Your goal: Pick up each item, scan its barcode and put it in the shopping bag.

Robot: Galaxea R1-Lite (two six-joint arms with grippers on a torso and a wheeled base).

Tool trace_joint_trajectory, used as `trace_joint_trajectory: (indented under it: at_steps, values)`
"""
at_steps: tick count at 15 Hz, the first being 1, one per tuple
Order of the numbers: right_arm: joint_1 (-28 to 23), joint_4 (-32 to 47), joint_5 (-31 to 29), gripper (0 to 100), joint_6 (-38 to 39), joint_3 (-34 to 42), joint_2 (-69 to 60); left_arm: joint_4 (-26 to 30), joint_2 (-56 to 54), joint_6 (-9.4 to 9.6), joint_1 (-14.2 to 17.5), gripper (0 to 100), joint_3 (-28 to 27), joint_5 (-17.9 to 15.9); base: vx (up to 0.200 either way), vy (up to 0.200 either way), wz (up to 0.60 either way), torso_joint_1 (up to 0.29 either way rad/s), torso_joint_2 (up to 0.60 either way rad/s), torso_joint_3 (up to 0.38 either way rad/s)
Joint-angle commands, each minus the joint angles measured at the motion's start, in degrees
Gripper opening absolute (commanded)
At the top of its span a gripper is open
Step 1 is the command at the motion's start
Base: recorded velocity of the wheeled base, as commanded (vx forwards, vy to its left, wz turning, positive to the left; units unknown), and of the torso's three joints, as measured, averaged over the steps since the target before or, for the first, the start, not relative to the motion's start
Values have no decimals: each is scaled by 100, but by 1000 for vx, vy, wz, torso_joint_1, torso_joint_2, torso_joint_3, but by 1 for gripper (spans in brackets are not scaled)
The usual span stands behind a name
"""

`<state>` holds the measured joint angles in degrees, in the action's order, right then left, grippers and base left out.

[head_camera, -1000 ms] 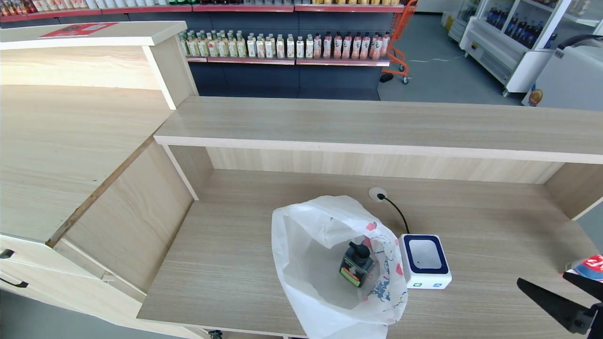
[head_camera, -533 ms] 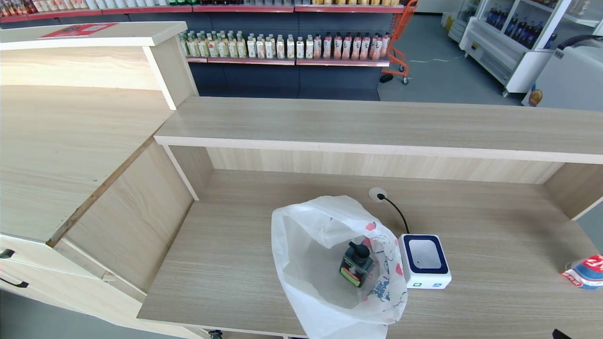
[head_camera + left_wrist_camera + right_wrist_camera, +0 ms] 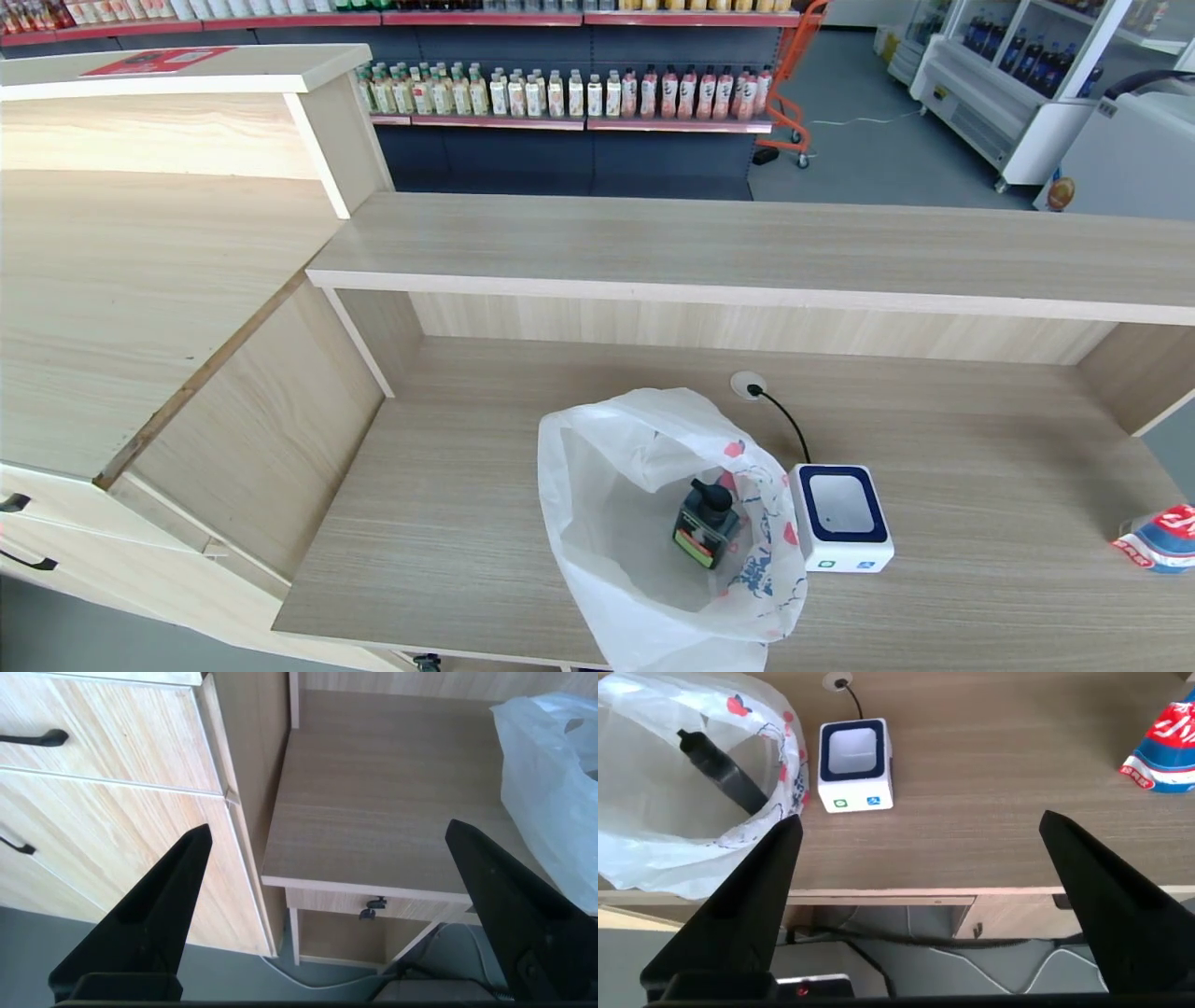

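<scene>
Left gripper [image 3: 329, 831] and right gripper [image 3: 922, 819] hang spread apart off the bench's [image 3: 980, 448] near edge, empty, likely because the bottle [image 3: 707, 527] lies in the shopping bag [image 3: 616, 485] and the packet [image 3: 1162, 539] at the right edge awaits.

We stand at a shop checkout: shelves of bottled drinks [image 3: 569, 93], glass-door coolers [image 3: 1008, 93], an orange trolley [image 3: 790, 70], scanner [image 3: 842, 516] on the tabletop [image 3: 990, 448].

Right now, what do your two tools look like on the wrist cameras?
The left tool and right tool look alike: each has two plain, unmarked matte black fingers, broad at the base and tapering to a narrow tip.
</scene>
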<state>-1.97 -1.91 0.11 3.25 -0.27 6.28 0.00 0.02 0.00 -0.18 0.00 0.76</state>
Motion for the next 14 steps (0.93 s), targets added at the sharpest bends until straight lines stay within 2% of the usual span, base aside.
trace_joint_trajectory:
  at_steps: [1, 6, 8, 14]
  values:
    - [-5, -37, -20, 100, 26, 27, -241, 0, -2, 0, 1, 100, 0, 4, 0, 0, 0, 0, 0, 0]
    - [-13, -28, -11, 100, 17, 27, -241, 0, -2, 9, 1, 100, 0, -5, 0, 0, 0, 0, 0, 0]
    - [-13, -28, -20, 100, 26, 27, -241, 0, -2, -79, 1, 100, 0, 4, 0, 0, 0, 0, 0, 0]
    - [-5, -37, -29, 100, 35, 27, -241, 0, -2, -44, 1, 100, 0, 4, -200, -200, 0, 6, 0, 2]
